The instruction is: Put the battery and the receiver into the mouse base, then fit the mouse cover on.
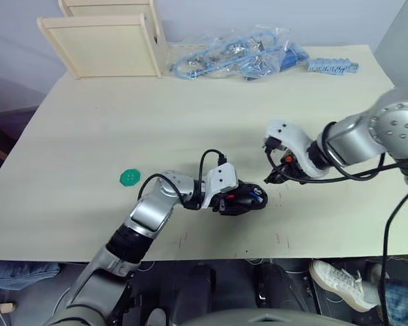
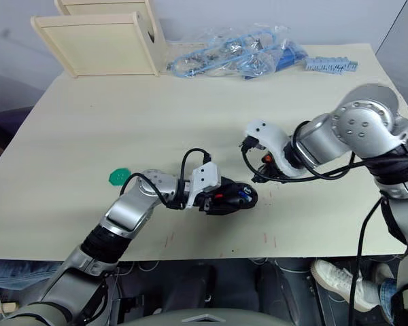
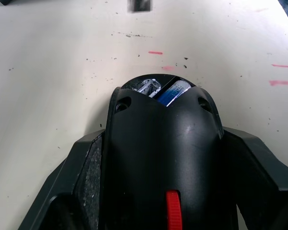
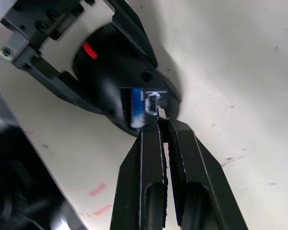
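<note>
The mouse base (image 1: 248,198), black with a red scroll wheel (image 3: 173,215), lies near the table's front edge. My left gripper (image 1: 239,201) is shut on its sides. The blue-and-white battery (image 3: 173,92) sits in the open bay at the base's rear end, with a silver part (image 3: 146,87) beside it. My right gripper (image 4: 162,119) hovers just beyond that rear end, its fingers shut on a small silver piece, the receiver (image 4: 160,112), which pokes out at the tips. The mouse cover is out of view.
A green toothed disc (image 1: 130,178) lies left of my left arm. At the table's far side are two wooden trays (image 1: 102,44), clear bags of blue parts (image 1: 238,51) and a blue strip (image 1: 333,66). Red marks (image 1: 279,239) dot the front edge.
</note>
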